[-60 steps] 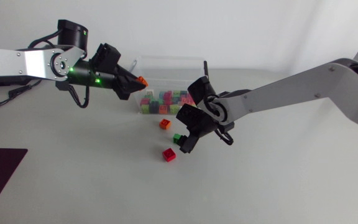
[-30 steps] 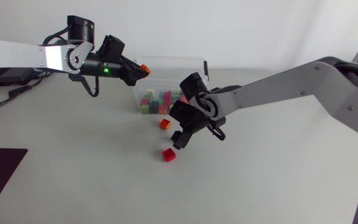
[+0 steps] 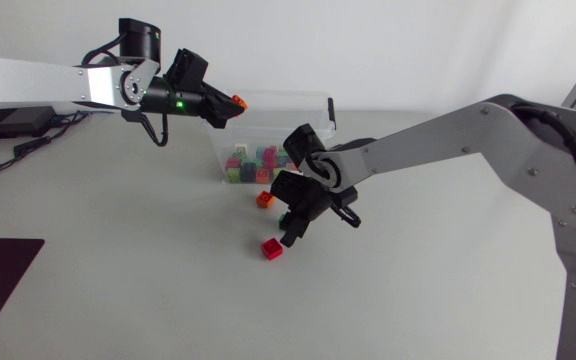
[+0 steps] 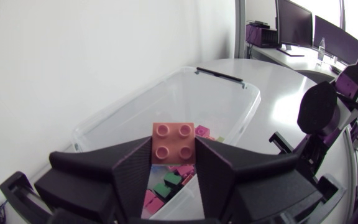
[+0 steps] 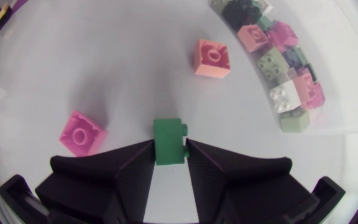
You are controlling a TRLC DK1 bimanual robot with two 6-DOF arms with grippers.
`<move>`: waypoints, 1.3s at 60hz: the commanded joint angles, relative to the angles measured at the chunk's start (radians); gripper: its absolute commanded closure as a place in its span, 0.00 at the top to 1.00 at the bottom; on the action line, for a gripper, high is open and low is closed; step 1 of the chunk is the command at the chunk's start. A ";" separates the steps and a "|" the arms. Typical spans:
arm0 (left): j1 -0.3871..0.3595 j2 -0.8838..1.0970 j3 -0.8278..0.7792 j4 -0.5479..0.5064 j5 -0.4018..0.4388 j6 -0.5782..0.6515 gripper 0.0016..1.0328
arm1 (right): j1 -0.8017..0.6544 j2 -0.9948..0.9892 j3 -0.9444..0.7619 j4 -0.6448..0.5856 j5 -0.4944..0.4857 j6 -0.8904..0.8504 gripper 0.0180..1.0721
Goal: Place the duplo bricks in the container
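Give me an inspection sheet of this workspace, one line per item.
Surface: pale grey table.
Job's things: clear container holding many bricks; loose orange brick and red brick on the table beside it.
Clutter: black box at the table's left edge.
Grippers: left gripper shut on held orange brick over the container; right gripper shut on green brick.
Cables: black cables by the box.
Surroundings: nothing seen.
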 commanded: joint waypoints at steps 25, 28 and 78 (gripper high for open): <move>-0.031 0.097 0.169 -0.030 -0.032 -0.054 0.39 | -0.015 -0.120 -0.076 0.006 -0.040 0.037 0.12; -0.034 0.108 0.189 -0.039 -0.037 -0.054 0.39 | -0.017 -0.146 -0.092 0.004 -0.042 0.040 0.12; -0.072 0.103 0.408 -0.564 -0.190 0.051 0.96 | -0.061 -0.457 -0.066 -0.082 -0.046 0.109 0.12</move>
